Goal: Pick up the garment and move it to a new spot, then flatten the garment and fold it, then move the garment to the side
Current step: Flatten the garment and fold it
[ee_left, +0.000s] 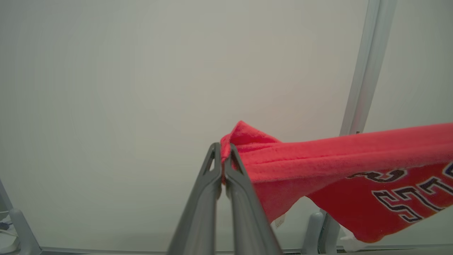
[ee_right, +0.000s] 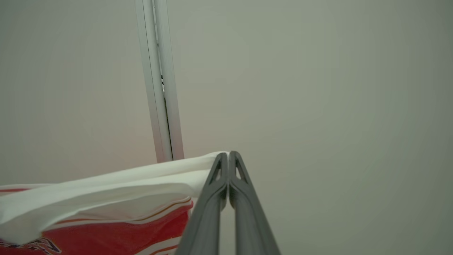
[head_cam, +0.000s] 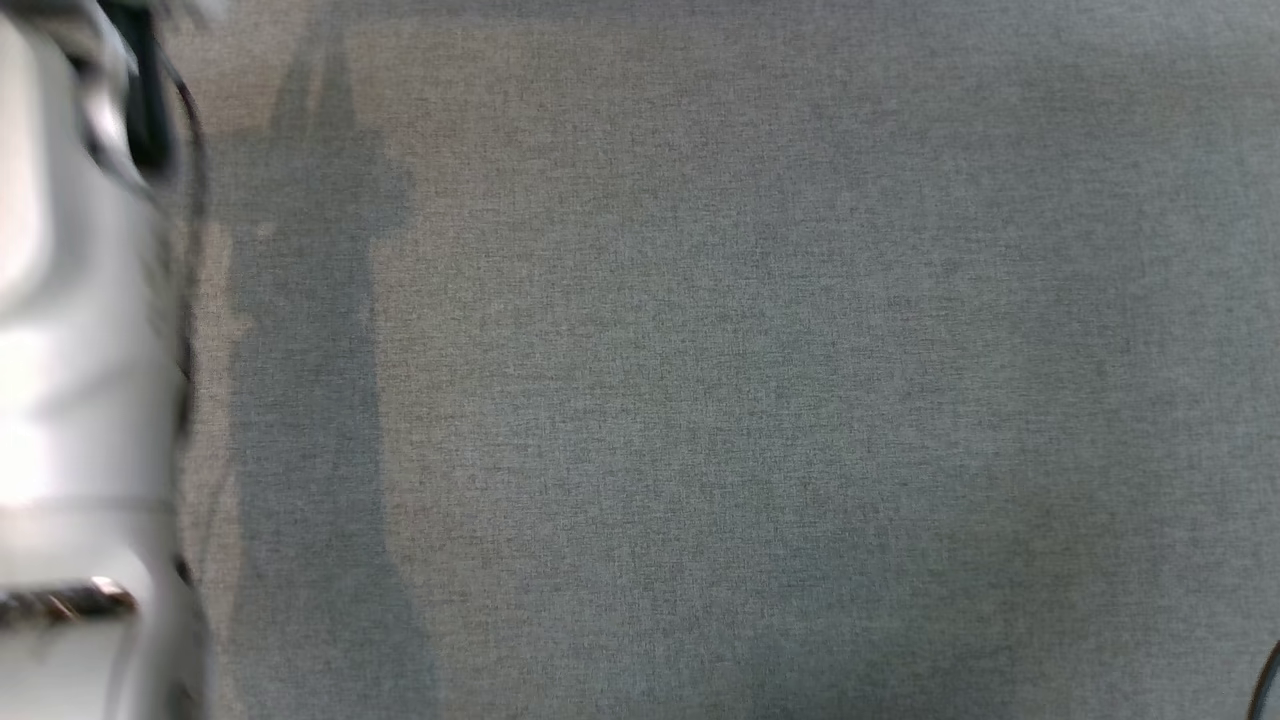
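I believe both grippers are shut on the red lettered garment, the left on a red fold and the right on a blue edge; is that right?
Not quite: the right wrist view shows the right gripper shut on a white edge. The left gripper does hold a red fold of the red lettered garment.

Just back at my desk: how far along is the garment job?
Done: picked up. In hand: left gripper and right gripper hold the red-and-white garment aloft, jaws shut on its edges. Left: set it on the grey surface, flatten, fold, move aside.
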Robot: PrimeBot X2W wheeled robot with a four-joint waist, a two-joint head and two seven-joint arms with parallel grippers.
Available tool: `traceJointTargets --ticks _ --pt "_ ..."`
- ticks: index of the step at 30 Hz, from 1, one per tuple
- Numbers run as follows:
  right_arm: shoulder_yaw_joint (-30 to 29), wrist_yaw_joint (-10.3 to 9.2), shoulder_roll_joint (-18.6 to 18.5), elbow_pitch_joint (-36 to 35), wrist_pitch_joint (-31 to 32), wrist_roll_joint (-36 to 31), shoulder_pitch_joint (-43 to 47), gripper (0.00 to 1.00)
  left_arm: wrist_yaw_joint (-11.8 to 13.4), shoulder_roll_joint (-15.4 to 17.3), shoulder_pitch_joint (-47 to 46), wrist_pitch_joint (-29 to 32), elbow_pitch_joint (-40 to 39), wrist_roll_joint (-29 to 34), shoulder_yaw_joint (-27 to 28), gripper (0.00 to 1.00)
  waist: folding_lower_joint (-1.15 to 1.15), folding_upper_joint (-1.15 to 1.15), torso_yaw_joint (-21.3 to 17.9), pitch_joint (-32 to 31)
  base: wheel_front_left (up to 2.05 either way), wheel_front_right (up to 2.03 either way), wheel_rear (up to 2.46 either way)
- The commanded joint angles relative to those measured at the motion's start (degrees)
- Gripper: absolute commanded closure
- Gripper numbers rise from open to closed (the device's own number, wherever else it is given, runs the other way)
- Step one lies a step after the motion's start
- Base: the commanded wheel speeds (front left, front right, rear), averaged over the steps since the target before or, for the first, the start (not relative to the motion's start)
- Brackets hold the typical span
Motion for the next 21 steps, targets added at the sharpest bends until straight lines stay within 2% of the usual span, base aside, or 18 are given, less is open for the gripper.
traceJointTargets --ticks 1,2,3,9,14,21 --pt "-1.0 -0.53 -0.6 -0.4 0.0 2.5 4.9 1.00 0.8 -0.3 5.1 0.0 -0.4 -1.6 2.9 1.00 0.00 0.00 0.0 -0.1 0.00 0.00 0.00" --pt "-0.8 -0.53 -0.3 -0.8 0.0 3.8 7.8 1.00 -0.1 -1.0 8.5 0.0 -0.1 -1.0 2.6 1.00 0.00 0.00 -0.1 -0.3 0.00 0.00 0.00" --pt "-0.8 -0.53 0.0 -1.6 0.0 4.8 10.3 1.00 0.7 -2.0 11.2 0.0 -1.2 -2.6 4.5 1.00 0.00 0.00 -0.3 -0.6 0.00 0.00 0.00" --pt "0.2 -0.53 2.9 -4.3 -0.1 10.0 25.8 1.00 -0.5 -5.0 27.1 -0.1 -3.1 -3.1 7.4 1.00 0.00 0.00 -1.2 -3.4 0.00 0.00 0.00" --pt "0.3 -0.53 4.3 -5.8 -0.1 12.4 33.3 1.00 -0.4 -5.4 33.6 -0.1 -3.4 -4.2 7.0 1.00 0.00 0.00 -1.7 -5.8 0.00 0.00 0.00" --pt "-0.3 -0.51 6.3 -7.8 -0.1 12.4 43.9 1.00 1.3 -5.5 41.8 -0.1 -4.7 -8.3 4.1 1.00 0.00 0.00 -2.6 -10.7 0.00 0.00 0.00"
